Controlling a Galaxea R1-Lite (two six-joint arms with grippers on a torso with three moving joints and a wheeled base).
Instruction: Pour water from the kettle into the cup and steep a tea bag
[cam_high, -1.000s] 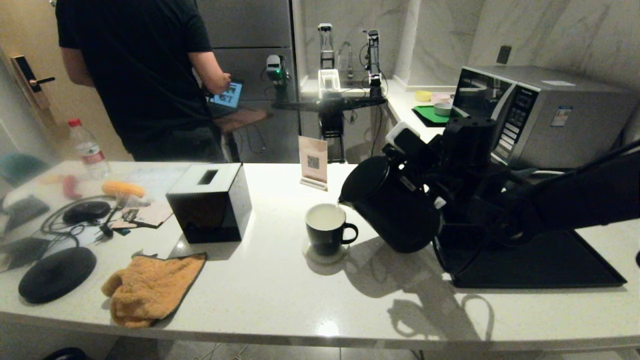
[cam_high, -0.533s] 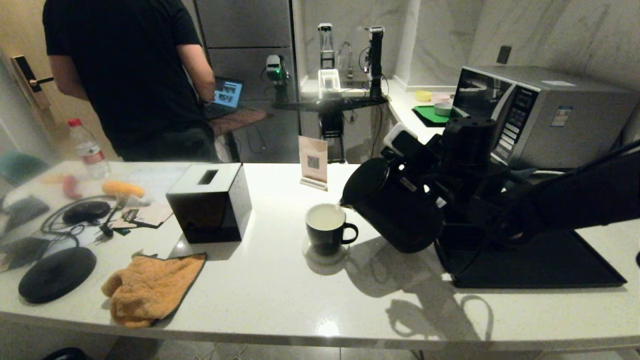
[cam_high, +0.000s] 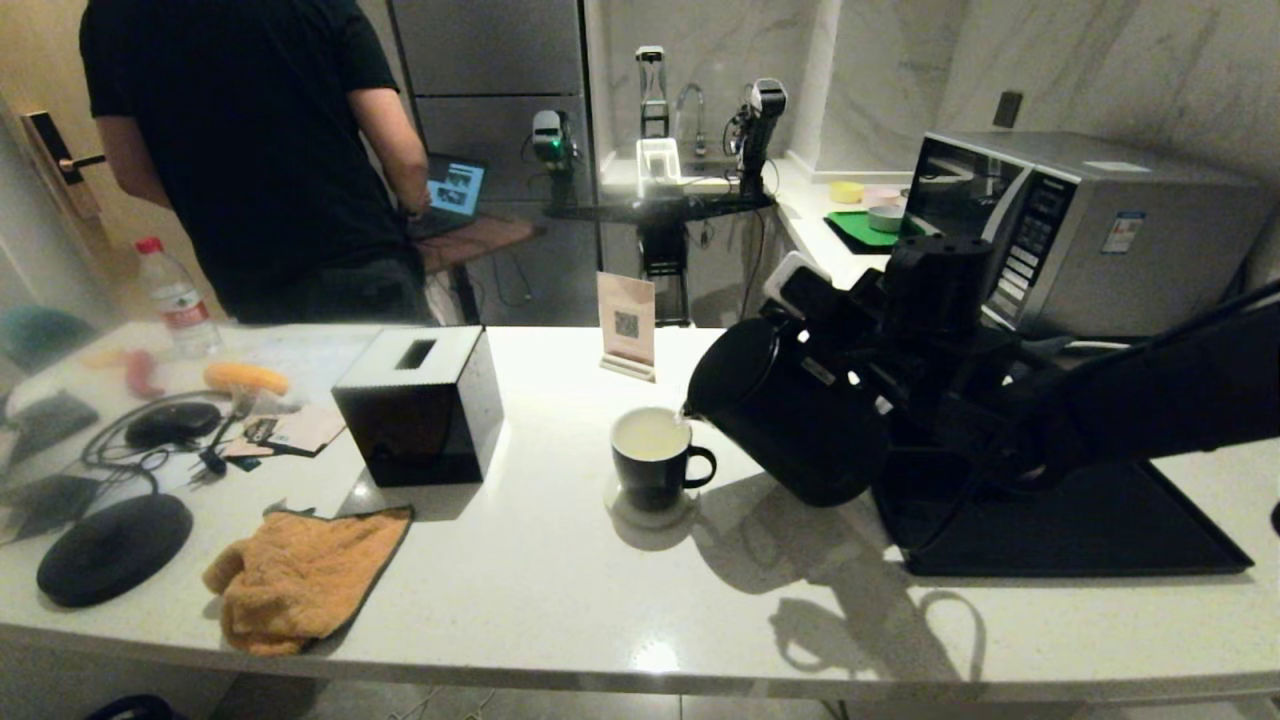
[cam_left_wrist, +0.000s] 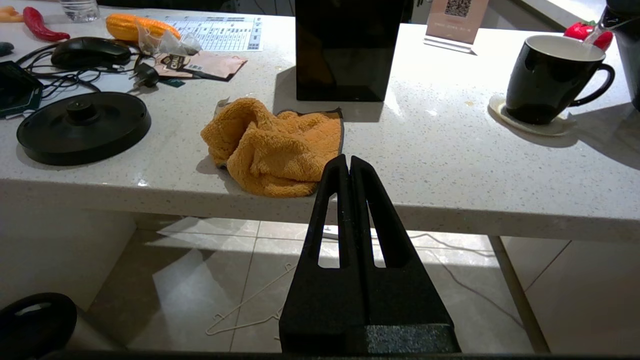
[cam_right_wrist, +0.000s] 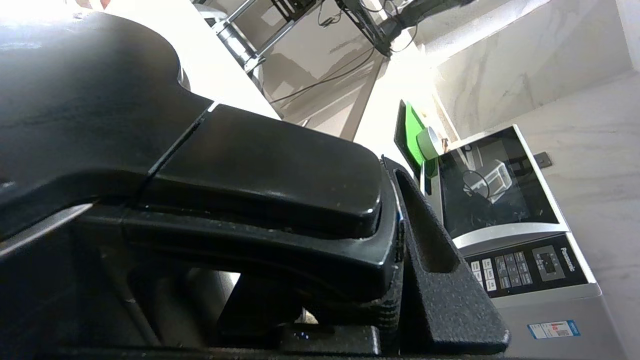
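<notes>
The black kettle (cam_high: 790, 410) hangs tilted to the left over the counter, its spout above the cup (cam_high: 655, 465). A thin stream of water (cam_high: 683, 414) falls into the cup's white inside, where pale liquid (cam_high: 648, 437) stands. My right gripper (cam_right_wrist: 310, 200) is shut on the kettle's loop handle (cam_right_wrist: 260, 165); one ribbed finger (cam_right_wrist: 435, 250) presses its side, the other is hidden behind it. My left gripper (cam_left_wrist: 349, 161) is shut and empty, low before the counter's front edge. A small greyish pouch, seemingly the tea bag (cam_left_wrist: 167, 44), lies far left by a packet.
The cup stands on a pale coaster (cam_high: 650, 517). A black tissue box (cam_high: 420, 405), an orange cloth (cam_high: 300, 575) and the kettle's round base (cam_high: 112, 548) lie to the left. A black tray (cam_high: 1100, 530) and microwave (cam_high: 1090, 230) are at the right. A person (cam_high: 260, 150) stands behind.
The kettle has tipped slightly further while the water keeps running, and the cup's liquid stands a little higher. The person behind the counter has shifted left. My left gripper has not moved.
</notes>
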